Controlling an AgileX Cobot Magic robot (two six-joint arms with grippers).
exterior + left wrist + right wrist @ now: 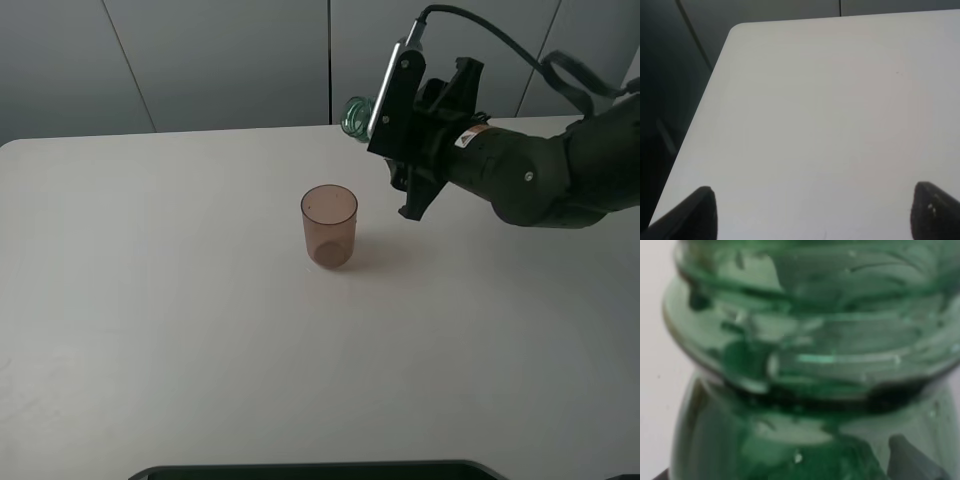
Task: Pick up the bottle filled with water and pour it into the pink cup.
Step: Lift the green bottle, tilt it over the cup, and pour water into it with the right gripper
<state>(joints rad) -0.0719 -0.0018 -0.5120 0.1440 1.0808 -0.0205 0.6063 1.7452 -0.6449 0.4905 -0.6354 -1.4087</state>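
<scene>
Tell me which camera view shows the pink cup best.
The exterior high view. There the pink cup stands upright and whole on the table, with nothing in front of it. The left wrist view shows only bare tabletop, and the right wrist view is filled by the bottle, so neither shows the cup.

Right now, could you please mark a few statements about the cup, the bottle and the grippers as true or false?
1. The cup stands upright on the table. True.
2. The left gripper holds the bottle. False: its fingers are apart over the table with nothing between them. The right gripper holds the bottle.
3. The bottle is green-tinted and see-through. True.
4. Two cups stand on the table. False: only one cup is there.
</scene>
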